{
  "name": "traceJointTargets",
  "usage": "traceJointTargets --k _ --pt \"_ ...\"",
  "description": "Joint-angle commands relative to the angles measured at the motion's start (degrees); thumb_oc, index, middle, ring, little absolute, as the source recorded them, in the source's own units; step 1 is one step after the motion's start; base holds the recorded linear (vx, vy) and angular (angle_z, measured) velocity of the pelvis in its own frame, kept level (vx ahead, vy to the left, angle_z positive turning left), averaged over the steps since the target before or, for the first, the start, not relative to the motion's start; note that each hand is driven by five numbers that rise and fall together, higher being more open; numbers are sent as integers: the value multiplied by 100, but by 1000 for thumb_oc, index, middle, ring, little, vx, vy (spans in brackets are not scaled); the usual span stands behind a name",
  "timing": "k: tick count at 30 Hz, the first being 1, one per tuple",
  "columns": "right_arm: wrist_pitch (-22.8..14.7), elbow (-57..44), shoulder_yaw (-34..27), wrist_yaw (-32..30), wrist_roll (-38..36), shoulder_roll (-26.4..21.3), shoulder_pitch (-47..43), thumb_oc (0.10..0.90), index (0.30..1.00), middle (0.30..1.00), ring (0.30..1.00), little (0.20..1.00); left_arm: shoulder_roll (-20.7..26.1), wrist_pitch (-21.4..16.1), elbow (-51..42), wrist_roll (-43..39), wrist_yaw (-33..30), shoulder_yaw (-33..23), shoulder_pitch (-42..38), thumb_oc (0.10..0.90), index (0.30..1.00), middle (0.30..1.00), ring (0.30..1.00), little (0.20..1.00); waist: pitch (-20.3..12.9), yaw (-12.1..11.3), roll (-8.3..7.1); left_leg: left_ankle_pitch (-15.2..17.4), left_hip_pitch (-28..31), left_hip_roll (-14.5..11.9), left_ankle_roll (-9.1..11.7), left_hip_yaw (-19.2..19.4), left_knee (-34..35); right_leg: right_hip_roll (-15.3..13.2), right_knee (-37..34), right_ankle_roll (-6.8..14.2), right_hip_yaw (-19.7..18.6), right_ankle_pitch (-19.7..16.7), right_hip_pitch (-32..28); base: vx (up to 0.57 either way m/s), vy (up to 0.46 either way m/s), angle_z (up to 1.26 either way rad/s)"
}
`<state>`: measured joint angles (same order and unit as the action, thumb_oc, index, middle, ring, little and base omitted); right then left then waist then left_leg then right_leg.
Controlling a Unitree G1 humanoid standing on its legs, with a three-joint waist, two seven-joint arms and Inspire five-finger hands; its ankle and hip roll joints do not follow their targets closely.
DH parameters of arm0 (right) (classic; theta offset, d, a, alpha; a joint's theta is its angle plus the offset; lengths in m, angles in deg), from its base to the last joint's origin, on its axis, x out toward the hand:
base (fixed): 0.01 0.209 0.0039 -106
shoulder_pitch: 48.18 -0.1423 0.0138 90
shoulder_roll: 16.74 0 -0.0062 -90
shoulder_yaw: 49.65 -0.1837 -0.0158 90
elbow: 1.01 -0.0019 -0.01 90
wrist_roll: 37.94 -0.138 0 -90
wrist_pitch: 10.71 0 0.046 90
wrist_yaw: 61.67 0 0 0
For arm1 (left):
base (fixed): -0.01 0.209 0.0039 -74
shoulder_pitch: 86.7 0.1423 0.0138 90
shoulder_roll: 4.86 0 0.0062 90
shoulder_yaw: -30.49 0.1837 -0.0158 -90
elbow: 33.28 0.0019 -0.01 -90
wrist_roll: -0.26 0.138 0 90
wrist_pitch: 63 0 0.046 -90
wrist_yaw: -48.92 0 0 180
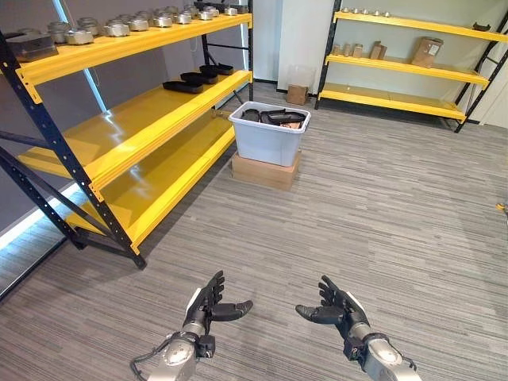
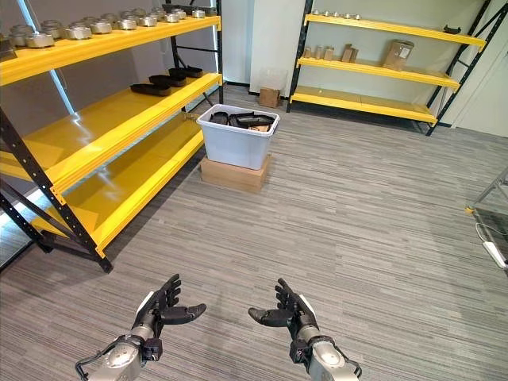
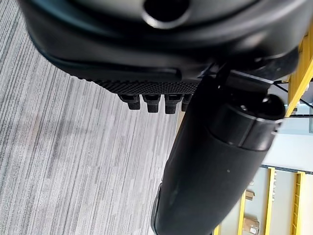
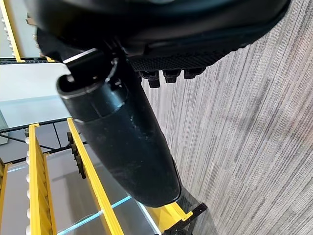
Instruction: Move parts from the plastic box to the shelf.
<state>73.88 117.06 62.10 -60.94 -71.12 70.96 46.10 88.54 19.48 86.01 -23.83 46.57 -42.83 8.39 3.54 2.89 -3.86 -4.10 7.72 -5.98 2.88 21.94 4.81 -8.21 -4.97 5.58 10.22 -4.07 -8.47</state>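
- My left hand point(image 1: 208, 305) hangs low over the grey floor point(image 1: 381, 214), fingers straight and spread, thumb out to the side, holding nothing.
- My right hand point(image 1: 337, 308) hangs beside it, apart from it, equally spread and holding nothing.
- 1 white plastic box point(image 1: 269, 136) stands well ahead of both hands on 1 flat cardboard box point(image 1: 264, 170), just beside the end of the near shelf point(image 1: 151, 127).
- Dark parts point(image 1: 279, 117) lie inside the plastic box; they overlap, so I cannot count them.
- The near shelf has 3 yellow levels; its nearer end is cut off at the edge of the left eye view.
- On its middle level, at the far end, lie 3 black parts point(image 1: 197, 79), close together and hard to separate.
- Its top level carries a row of round metal parts point(image 1: 117, 28); the row is too crowded and too far off to count exactly.
- 1 second shelf point(image 1: 405, 71) stands against the far wall, also with 3 yellow levels, holding a few brown boxes point(image 1: 426, 51) and small items too small to make out.
- 1 small cardboard carton point(image 1: 298, 94) sits on the floor by the far wall.
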Motion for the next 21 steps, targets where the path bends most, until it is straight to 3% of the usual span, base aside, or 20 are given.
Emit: traceJointTargets --k 1,21 --pt "-510 21 -109 19 46 -65 -764 900 1000 1000 1000 1000 -87 -594 156 23 -78 75 -908 900 1000 1000 1000 1000 -44 -104 202 137 189 -385 212 -306 19 -316 158 293 137 118 92 0 0 0" --pt "-536 -35 -151 -9 68 -79 -738 900 1000 1000 1000 1000 -65 -612 79 -29 -59 36 -894 900 1000 1000 1000 1000 -28 -106 200 178 210 -371 211 -297 19 -318 173 301 133 150 78 0 0 0"
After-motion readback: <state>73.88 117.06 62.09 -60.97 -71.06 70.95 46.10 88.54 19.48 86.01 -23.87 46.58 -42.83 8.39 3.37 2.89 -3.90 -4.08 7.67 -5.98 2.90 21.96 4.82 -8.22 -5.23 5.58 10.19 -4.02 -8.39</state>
